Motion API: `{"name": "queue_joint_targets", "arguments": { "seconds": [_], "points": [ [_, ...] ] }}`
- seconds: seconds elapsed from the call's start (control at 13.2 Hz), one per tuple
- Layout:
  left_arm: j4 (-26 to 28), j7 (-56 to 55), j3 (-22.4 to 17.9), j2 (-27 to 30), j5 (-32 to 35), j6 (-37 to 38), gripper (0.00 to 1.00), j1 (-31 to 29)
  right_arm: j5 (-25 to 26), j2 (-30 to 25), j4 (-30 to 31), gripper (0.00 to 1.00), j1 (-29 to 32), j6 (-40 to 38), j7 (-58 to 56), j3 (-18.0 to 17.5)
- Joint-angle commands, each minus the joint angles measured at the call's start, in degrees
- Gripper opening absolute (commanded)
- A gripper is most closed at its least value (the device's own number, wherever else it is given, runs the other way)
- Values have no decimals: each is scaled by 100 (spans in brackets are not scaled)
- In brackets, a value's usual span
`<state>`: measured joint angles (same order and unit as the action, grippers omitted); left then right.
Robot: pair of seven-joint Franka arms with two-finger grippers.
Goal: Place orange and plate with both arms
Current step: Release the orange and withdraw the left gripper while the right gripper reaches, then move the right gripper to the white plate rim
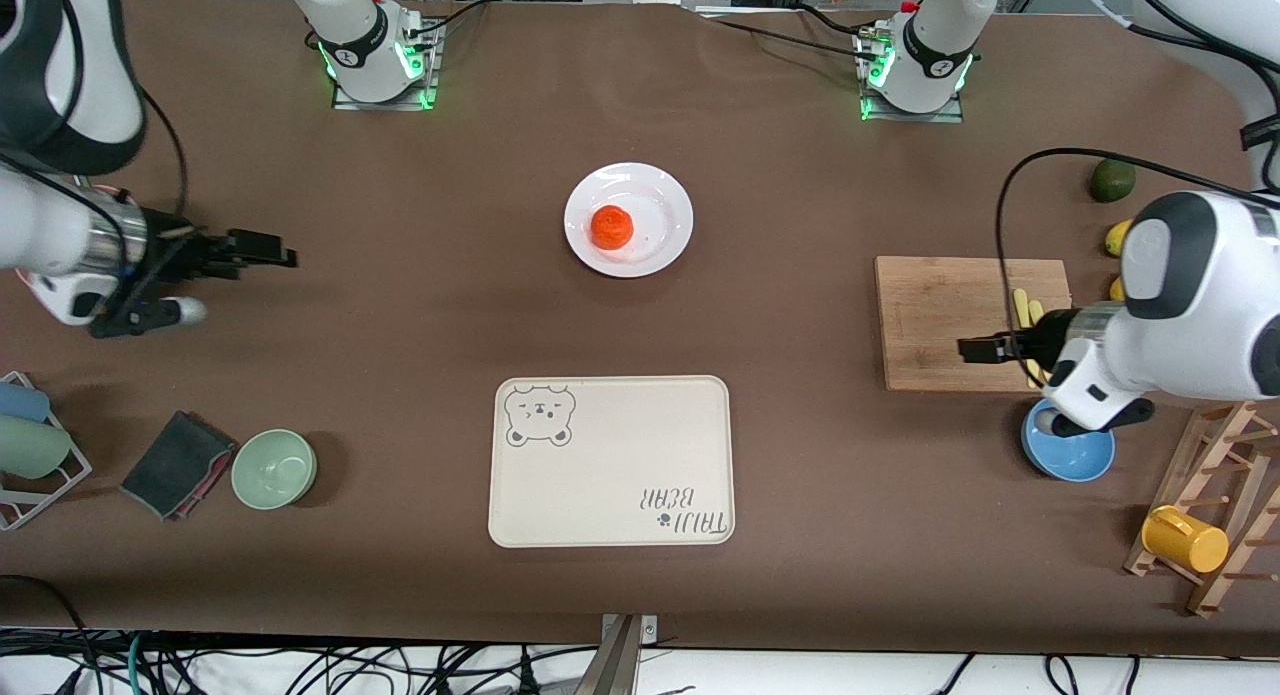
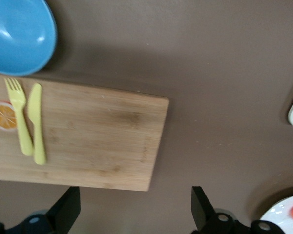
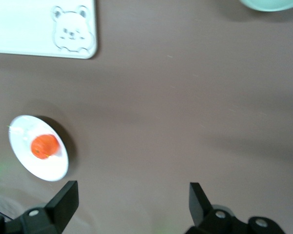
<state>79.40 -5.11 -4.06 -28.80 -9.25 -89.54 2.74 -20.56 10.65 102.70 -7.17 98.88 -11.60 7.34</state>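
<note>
While the orange (image 1: 611,226) sits on the plate (image 1: 660,197), both arms hang over the table and hold nothing. The plate is in the middle of the brown table (image 1: 420,305), close to the robots' bases, and the orange rests a little off the plate's middle, toward the right arm's end.

Up in the air over bare table at its own end is the right gripper (image 1: 262,248). Its two black fingers (image 3: 63,201) are spread wide apart, with only brown table between them. Nothing touches them. In the right wrist view the plate and orange lie well apart from the fingers.

Over the wooden board (image 1: 940,315) hangs the left gripper (image 1: 985,348). Its fingers (image 2: 66,209) are spread wide too, and they pinch nothing. On the board lie a yellow fork (image 2: 18,117) and a yellow knife (image 2: 37,122), side by side, next to a small orange-slice picture (image 2: 4,115).

A cream tray (image 1: 620,475) with a bear drawing lies nearer to the front camera than the plate. It has nothing on it. A blue bowl (image 1: 1075,460) sits just beside the board, partly hidden under the left arm. A pale-green bowl (image 1: 274,468) and a folded dark cloth (image 1: 178,464) sit toward the right arm's end
</note>
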Motion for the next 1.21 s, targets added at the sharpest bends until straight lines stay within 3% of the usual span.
{"name": "queue_joint_targets", "arguments": {
  "seconds": [0.0,0.23,0.3,0.53,0.68,0.91,1.14],
  "points": [
    [-451,1139,81,-29,344,77,100,-334,-674,-344,1170,100,23,1155,-44,-556],
    [-549,1802,37,111,591,-132,100,-485,-2070,-292,2234,100,31,2457,-884,-1031],
    [-409,1794,-15,547,574,-360,100,-424,-2641,-283,2498,100,31,2739,-1193,-1163],
    [792,1776,-24,1839,635,-1082,100,-247,-3812,-64,2895,100,31,2952,-2107,-1393],
    [1461,1793,-33,2220,644,-1118,100,-239,-4523,68,3202,100,23,3319,-2862,-1708],
    [1403,1776,-33,2467,644,-996,100,-195,-5868,200,3572,100,23,4110,-3663,-2410],
    [1289,1803,-42,2643,617,-629,100,-212,-6591,393,3626,99,23,4612,-3981,-2860]
  ]
}}
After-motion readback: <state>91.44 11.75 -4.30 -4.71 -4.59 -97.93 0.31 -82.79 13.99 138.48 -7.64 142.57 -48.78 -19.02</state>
